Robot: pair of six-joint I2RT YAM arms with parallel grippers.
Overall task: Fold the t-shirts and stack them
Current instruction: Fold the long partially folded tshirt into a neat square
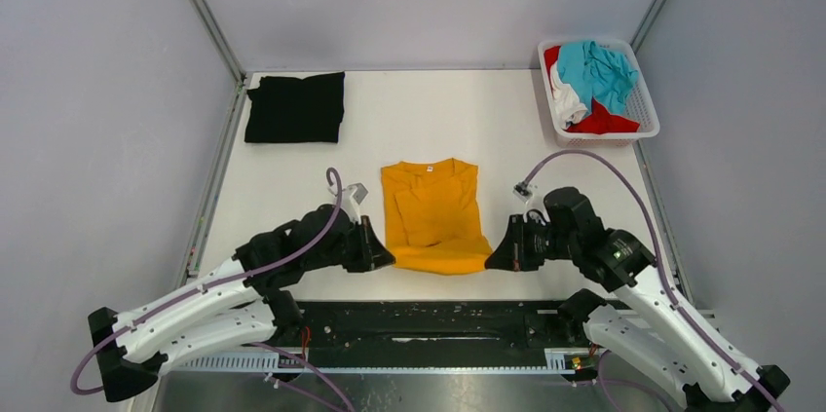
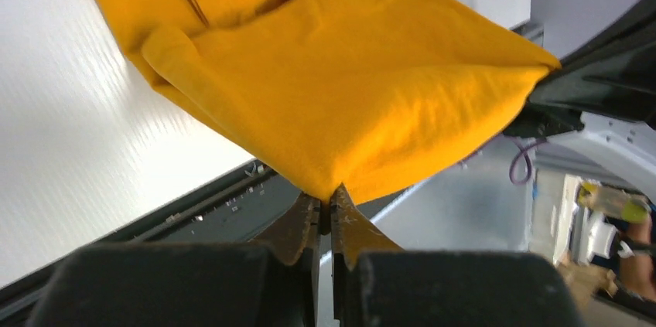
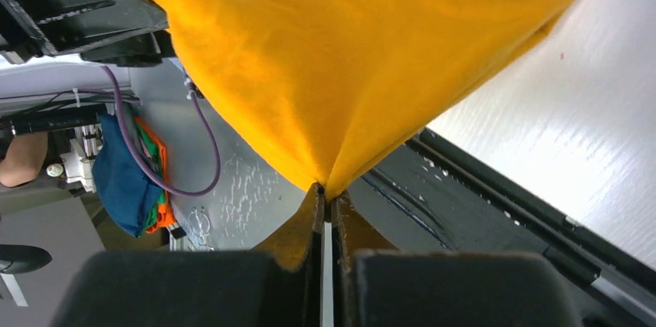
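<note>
The orange-yellow t-shirt point(image 1: 433, 217) lies centrally on the bench point(image 1: 292, 188). The left fingers point(image 2: 298, 226) and right fingers point(image 3: 300, 230) are clamped on its 2 near corners. Being light, limp cloth, it will likely sag between holds.

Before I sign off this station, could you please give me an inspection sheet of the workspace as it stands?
Surface: white table, no stains seen.
Job's things: large orange-yellow cloth t-shirt part-folded at centre, near corners lifted; black cloth t-shirt folded, far left; teal t-shirt, red t-shirt and white t-shirt heaped in white slotted plastic basket, far right.
Clutter: nothing seen.
Grippers: left gripper and right gripper each shut on one near corner.
Cables: purple cables loop along both arms.
Surroundings: grey walls; black rail at near edge.
</note>
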